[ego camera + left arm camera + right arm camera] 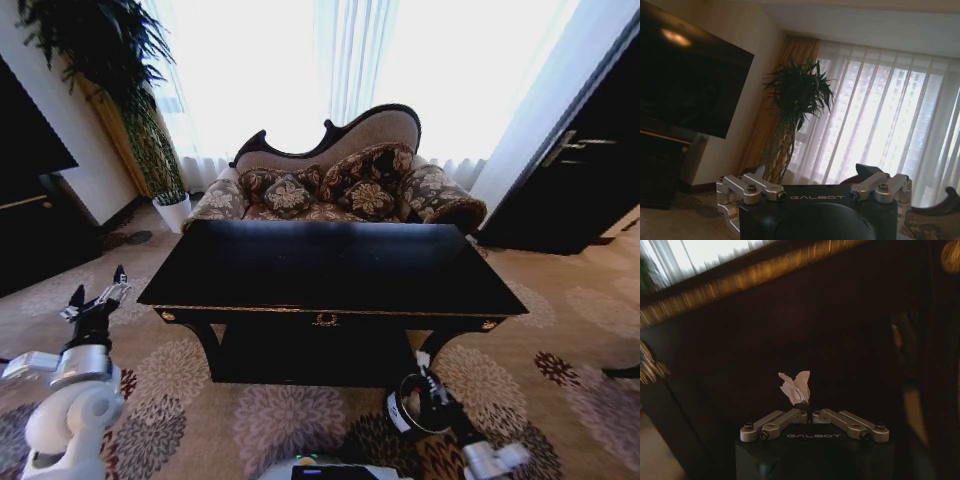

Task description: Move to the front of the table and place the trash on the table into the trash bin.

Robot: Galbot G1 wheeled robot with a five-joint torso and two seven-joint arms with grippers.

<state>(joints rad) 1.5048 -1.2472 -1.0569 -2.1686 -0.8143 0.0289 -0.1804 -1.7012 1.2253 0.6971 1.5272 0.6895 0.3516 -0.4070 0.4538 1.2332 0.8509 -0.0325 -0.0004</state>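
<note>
The glossy black table (330, 265) with gold trim stands straight ahead, its top dark and shiny. In the right wrist view my right gripper (801, 409) is shut on a crumpled white paper scrap (796, 385), with the table's dark apron and gold trim (765, 275) behind it. In the head view that gripper (427, 385) hangs low in front of the table's right half. Right beside it is a small black round shape with a white patch, apparently the trash bin (408, 412). My left gripper (97, 290) is open and held up at the left, off the table.
A patterned sofa (340, 185) stands behind the table, under bright curtained windows. A tall plant (797, 95) in a white pot (172, 210) is at the far left, beside a dark wall screen (685, 75). A dark door (585, 170) is at the right. Patterned carpet surrounds the table.
</note>
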